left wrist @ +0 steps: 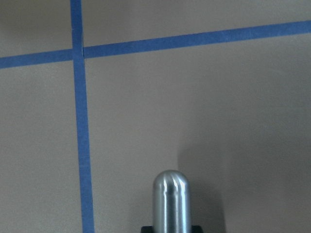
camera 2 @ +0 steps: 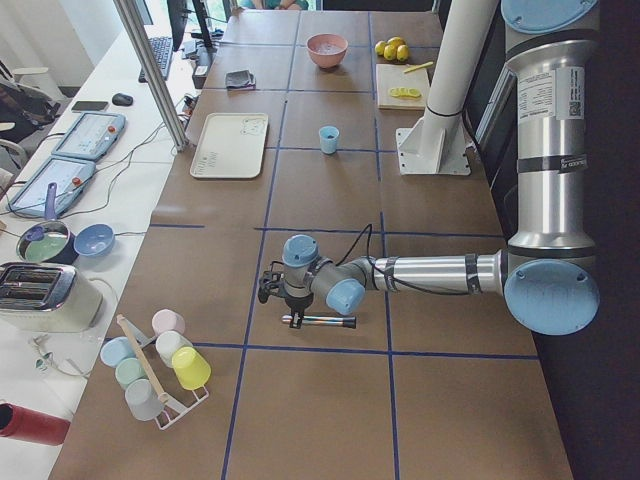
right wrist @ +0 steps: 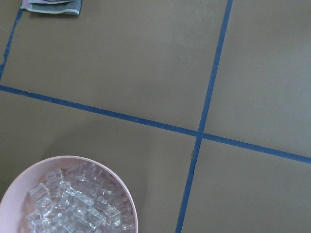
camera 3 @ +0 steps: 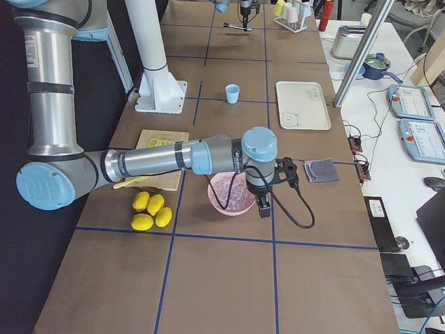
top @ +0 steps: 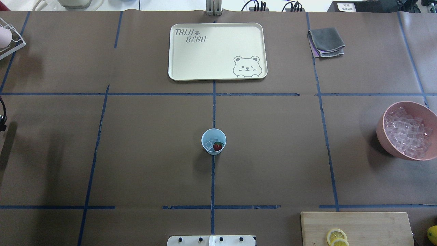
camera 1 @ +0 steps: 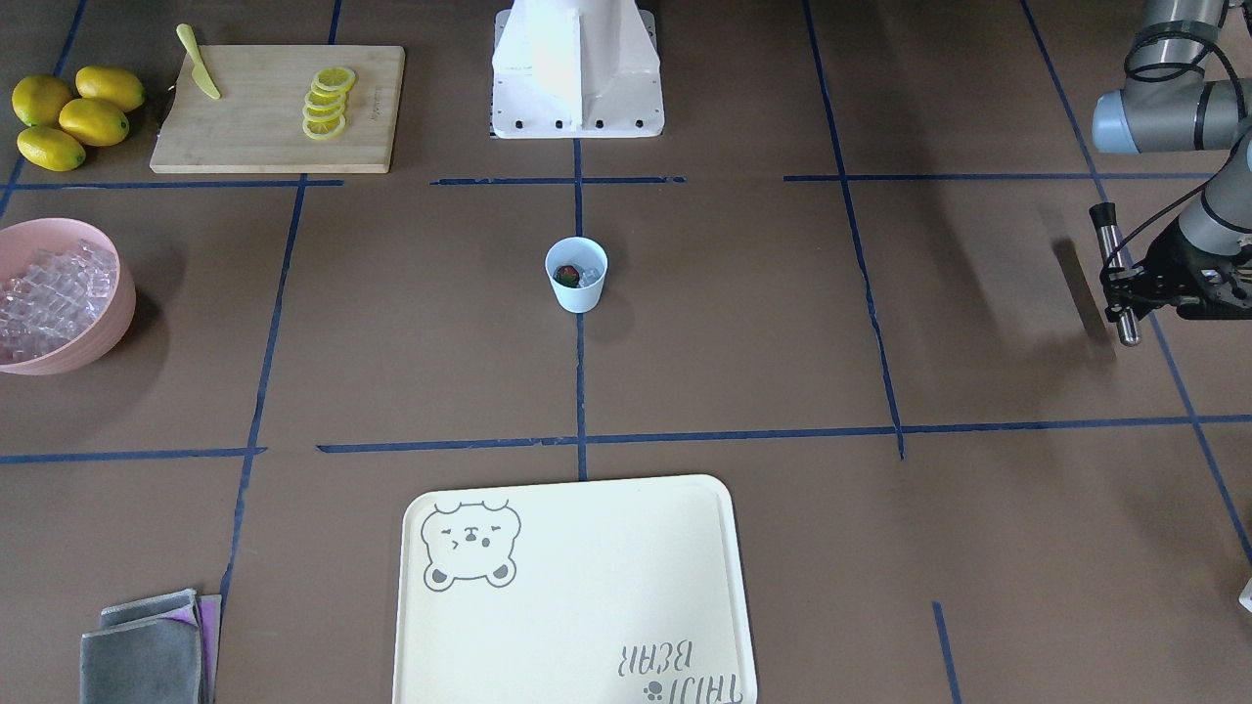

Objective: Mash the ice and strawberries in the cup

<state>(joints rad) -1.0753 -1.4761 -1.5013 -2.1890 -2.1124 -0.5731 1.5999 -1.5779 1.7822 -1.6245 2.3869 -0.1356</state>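
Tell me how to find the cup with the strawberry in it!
Start at the big cream bear tray and follow the blue tape line toward the robot's base, to the table's middle. There stands a small light-blue cup alone. Unlike the big pink bowl, it holds one red strawberry with a few ice cubes.

matt brown paper table cover; smooth light-blue plastic cup; glossy round-tipped steel rod; pale wooden board, upper left.

The strawberry and ice lie in the cup, between tray and robot base.
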